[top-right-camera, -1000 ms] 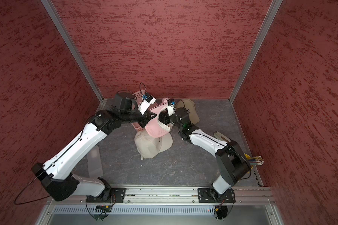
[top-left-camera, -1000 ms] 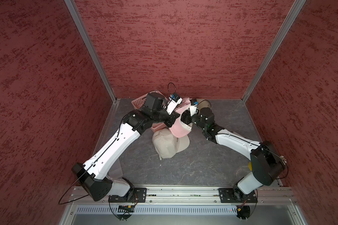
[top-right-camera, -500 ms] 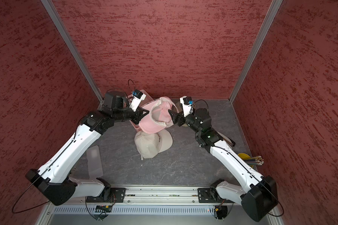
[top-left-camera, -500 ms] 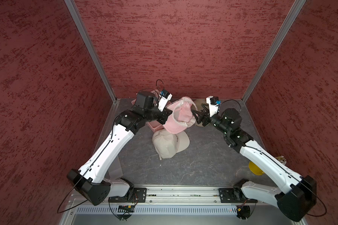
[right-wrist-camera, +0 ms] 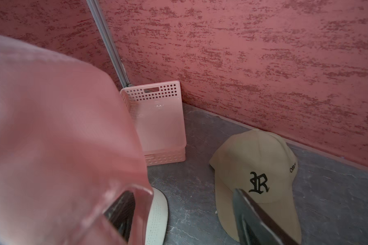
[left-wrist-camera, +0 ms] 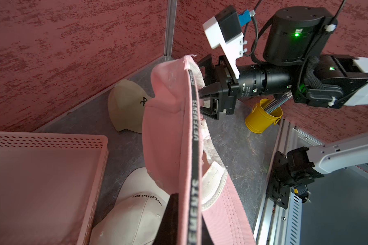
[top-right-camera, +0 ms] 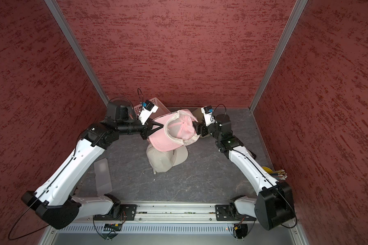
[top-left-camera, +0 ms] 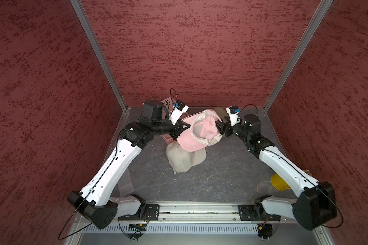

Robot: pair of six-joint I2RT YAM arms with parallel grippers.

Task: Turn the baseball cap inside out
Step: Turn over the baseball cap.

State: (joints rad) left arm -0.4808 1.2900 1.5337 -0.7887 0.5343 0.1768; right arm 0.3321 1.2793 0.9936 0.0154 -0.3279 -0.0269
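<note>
Clamping the pink cap [top-left-camera: 200, 131] by its rim with the left gripper [top-left-camera: 187, 127], hanging it mid-air above the white cap [top-left-camera: 181, 158]. Nudging the crown with the right gripper [top-left-camera: 218, 127], fingers spread apart. Possibly risking the rim slipping free by pushing too hard, or the fingers glancing off, leaving the crown unturned.

Your grey tabletop [top-left-camera: 210, 180] carries a white cap [top-left-camera: 180, 158], a beige cap [right-wrist-camera: 255, 169], a pink basket [right-wrist-camera: 166, 158] and a yellow bucket [left-wrist-camera: 257, 121].

Left end effector [top-left-camera: 187, 126] clamped, right end effector [top-left-camera: 219, 127] spread
</note>
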